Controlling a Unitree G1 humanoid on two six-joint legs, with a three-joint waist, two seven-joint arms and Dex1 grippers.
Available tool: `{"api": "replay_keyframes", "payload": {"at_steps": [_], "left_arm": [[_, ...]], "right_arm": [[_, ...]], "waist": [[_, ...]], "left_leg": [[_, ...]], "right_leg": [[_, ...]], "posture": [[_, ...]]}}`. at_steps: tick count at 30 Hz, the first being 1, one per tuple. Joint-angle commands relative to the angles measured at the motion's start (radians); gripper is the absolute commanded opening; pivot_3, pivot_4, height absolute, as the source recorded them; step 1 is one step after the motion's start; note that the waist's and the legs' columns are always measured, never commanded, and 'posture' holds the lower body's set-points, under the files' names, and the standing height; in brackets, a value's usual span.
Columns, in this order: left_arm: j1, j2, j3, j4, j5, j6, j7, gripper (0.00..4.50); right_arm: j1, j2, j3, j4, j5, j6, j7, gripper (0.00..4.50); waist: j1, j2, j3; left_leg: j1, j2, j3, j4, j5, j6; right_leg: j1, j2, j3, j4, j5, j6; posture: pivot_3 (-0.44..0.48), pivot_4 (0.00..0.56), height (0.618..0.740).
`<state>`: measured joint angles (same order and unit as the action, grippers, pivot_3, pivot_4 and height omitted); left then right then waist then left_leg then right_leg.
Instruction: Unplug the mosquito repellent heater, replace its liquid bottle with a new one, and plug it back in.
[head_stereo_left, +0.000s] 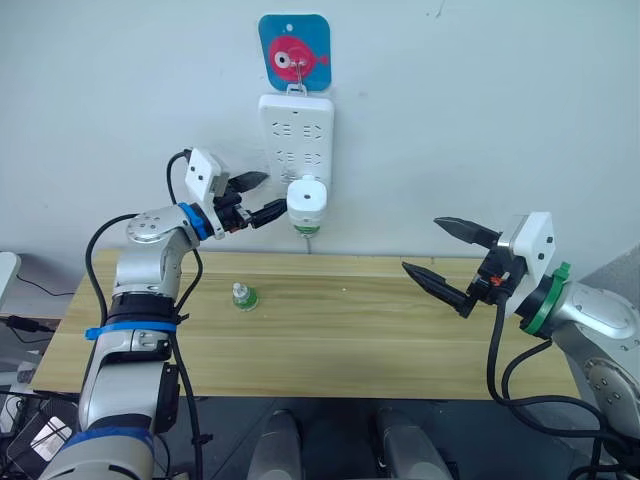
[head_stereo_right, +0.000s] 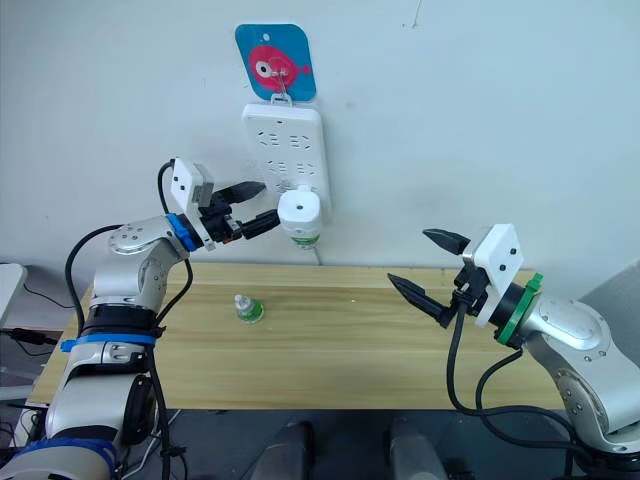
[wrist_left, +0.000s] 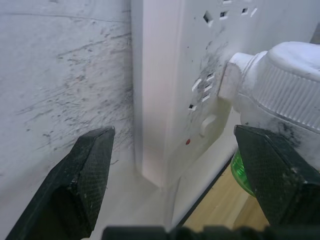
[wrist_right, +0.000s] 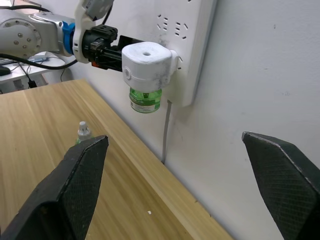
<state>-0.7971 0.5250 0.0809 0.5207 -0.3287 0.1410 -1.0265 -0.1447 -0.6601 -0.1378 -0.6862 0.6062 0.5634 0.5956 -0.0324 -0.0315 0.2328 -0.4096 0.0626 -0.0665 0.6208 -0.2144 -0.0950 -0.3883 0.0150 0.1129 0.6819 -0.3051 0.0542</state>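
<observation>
While the mosquito repellent heater (head_stereo_left: 307, 199) is sitting plugged into the power strip (head_stereo_left: 296, 135) on the wall, the left gripper (head_stereo_left: 258, 196) is hovering just beside it, fingers spread, and the right gripper (head_stereo_left: 450, 257) is hanging open over the table (head_stereo_left: 340, 330), well apart.

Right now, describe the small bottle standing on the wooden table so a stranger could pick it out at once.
Start at the long light wooden table against the white wall. Toward its left end, below the white power strip on the wall, stands a small clear green liquid bottle. It stands alone on the tabletop, unlike the green bottle in the white plug-in heater.
</observation>
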Motion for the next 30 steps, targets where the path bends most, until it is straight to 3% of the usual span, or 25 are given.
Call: {"api": "replay_keyframes", "payload": {"at_steps": [1,8,11,18,22,30], "left_arm": [[-0.030,0.005,-0.001,-0.039,-0.015,0.001,-0.037,4.11],[-0.023,0.015,0.005,-0.121,-0.040,0.053,-0.075,4.11],[-0.010,0.020,0.010,-0.158,-0.054,0.085,-0.083,3.55],[0.006,0.009,-0.011,-0.218,-0.062,0.133,-0.098,1.38],[0.010,-0.003,-0.016,-0.237,-0.066,0.146,-0.089,1.31],[0.012,-0.017,-0.022,-0.254,-0.069,0.161,-0.084,1.31]], "right_arm": [[0.002,-0.001,-0.026,-0.043,0.015,-0.001,-0.014,4.50],[-0.004,0.007,-0.014,-0.045,0.016,-0.001,-0.024,4.50],[-0.028,0.023,0.002,-0.043,0.008,-0.001,-0.043,4.50],[-0.121,0.074,0.083,-0.089,-0.033,0.093,-0.184,4.50],[-0.213,0.160,0.166,-0.122,-0.083,0.240,-0.365,4.50],[-0.333,0.344,0.301,-0.107,-0.164,0.388,-0.542,4.50]], "waist": [[-0.004,0.000,0.000],[-0.016,0.005,0.005],[-0.016,0.006,0.007],[-0.017,0.009,0.008],[-0.017,0.009,0.009],[-0.016,0.009,0.009]], "left_leg": [[-0.001,0.000,0.000,0.001,0.000,0.000],[-0.006,0.000,-0.008,0.005,-0.001,0.001],[-0.008,0.000,-0.011,0.006,0.000,0.001],[-0.009,0.000,-0.013,0.006,0.000,0.001],[-0.009,0.000,-0.014,0.006,0.000,0.001],[-0.013,-0.001,-0.016,0.006,0.000,0.001]], "right_leg": [[0.000,0.000,0.000,0.000,0.000,0.000],[0.000,0.000,-0.008,0.000,0.000,0.000],[0.000,0.000,-0.011,0.000,0.000,0.000],[0.000,0.000,-0.013,0.000,0.000,0.000],[0.000,0.000,-0.014,0.000,0.000,0.000],[-0.002,-0.001,-0.017,0.000,0.000,-0.001]], "posture": [[-0.075,0.245,0.735],[-0.067,0.242,0.735],[-0.064,0.240,0.735],[-0.075,0.239,0.735],[-0.087,0.238,0.735],[-0.098,0.234,0.735]]}}
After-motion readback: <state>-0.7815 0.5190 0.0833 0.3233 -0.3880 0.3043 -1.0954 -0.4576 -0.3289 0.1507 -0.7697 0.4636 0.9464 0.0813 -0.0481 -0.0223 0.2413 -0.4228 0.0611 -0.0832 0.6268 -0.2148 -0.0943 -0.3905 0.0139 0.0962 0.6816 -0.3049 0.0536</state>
